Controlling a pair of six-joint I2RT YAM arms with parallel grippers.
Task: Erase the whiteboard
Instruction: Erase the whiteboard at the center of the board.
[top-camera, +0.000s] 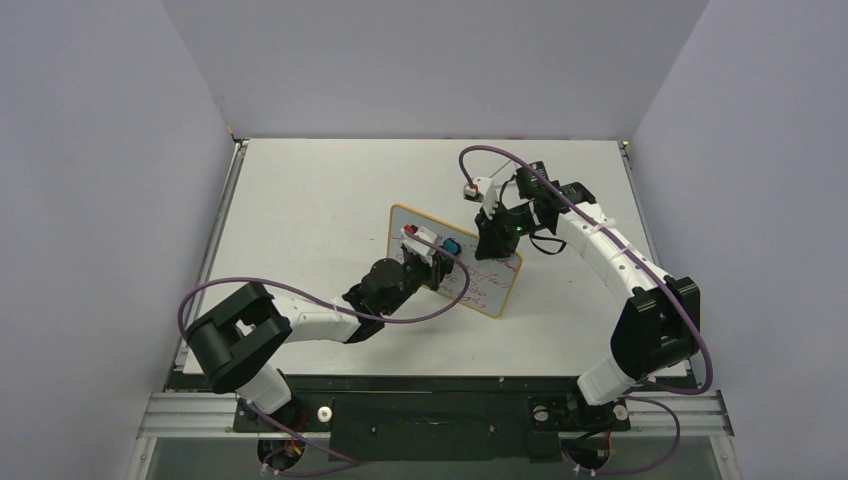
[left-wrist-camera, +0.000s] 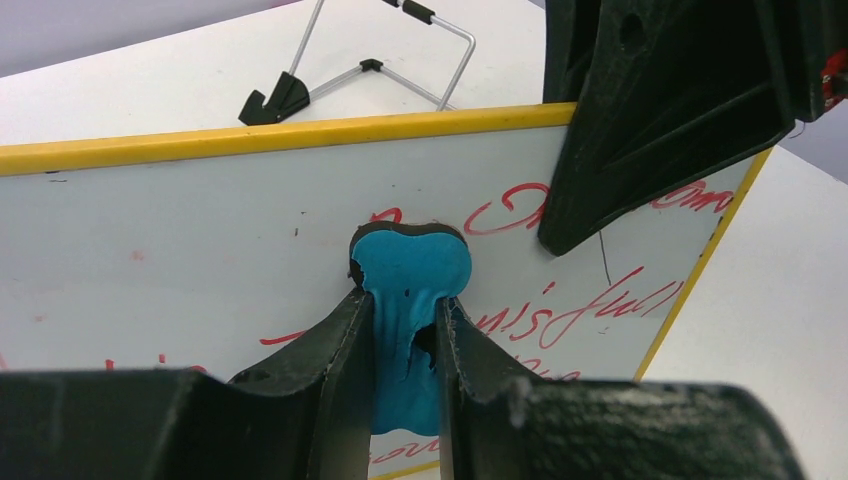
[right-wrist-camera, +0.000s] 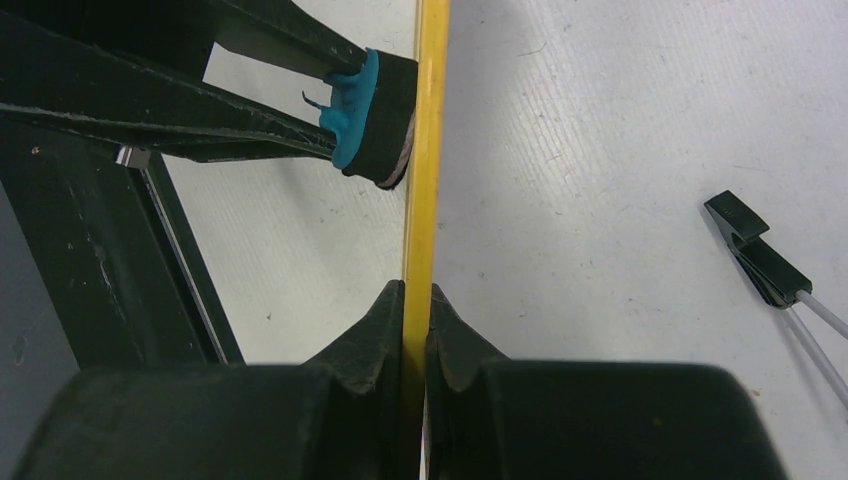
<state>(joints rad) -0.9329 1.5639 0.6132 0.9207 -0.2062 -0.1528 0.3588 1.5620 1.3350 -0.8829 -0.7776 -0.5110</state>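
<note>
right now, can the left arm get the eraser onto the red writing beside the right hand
Probably, for most of it: the left hand presses the eraser on the whiteboard, with the red writing right beside it. The right hand, clamped on the board's edge, covers a little of it.

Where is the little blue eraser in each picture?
Top view: the blue eraser is mid-picture, on the whiteboard.
Left wrist: centre, held by the left hand.
Right wrist: upper left, against the board.
Shared landmark: the whiteboard's yellow frame.

Lab test cell: grey partition walls (top-camera: 110, 150) enclose a white table (top-camera: 300, 190).
</note>
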